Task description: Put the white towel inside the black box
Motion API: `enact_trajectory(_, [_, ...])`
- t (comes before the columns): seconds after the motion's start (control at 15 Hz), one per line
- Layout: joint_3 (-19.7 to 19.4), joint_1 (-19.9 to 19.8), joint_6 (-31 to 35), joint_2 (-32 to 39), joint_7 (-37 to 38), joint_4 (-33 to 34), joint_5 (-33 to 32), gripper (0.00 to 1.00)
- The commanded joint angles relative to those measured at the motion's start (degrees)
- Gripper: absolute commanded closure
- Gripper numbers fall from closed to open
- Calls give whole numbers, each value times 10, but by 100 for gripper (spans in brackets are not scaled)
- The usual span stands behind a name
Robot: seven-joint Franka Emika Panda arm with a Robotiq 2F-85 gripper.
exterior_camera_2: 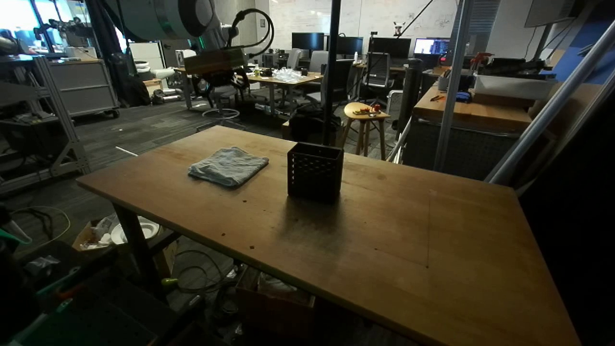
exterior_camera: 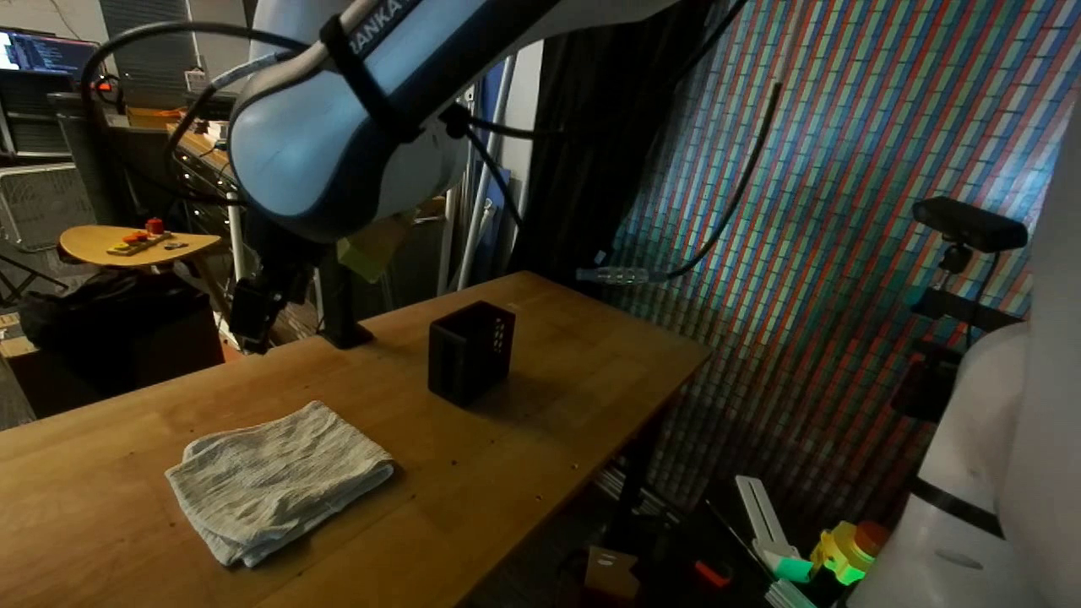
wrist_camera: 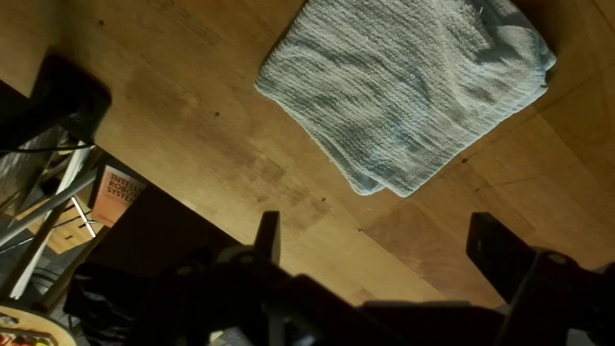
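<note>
I have the tool hanging in the air, and in the wrist view its fingers stand wide apart, with the wood of the desk showing through the gap between them. The arm sits above it in an exterior view. My towel lies folded flat on the desk, between the two long edges and apart from the fingertips. The top of the wrist view cuts part of it off for me; at its lowest corner there, two layers sit slightly out of line. In both exterior views I see the box upright near the towel, not touching it, on the side toward one short edge. Its top is open and one wall is full of holes. It stands closer to the long edge where the black post rises than to the opposite long edge. Beyond that same edge, in both exterior views, I can make out a stool, apart from the desk.
</note>
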Motion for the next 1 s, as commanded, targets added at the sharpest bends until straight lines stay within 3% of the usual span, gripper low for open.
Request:
enact_trajectory(0.0, [25,-16,16,65,-63,51,27,0])
enact_trajectory(0.93, [85,-68,32,255,-190,135,17,0])
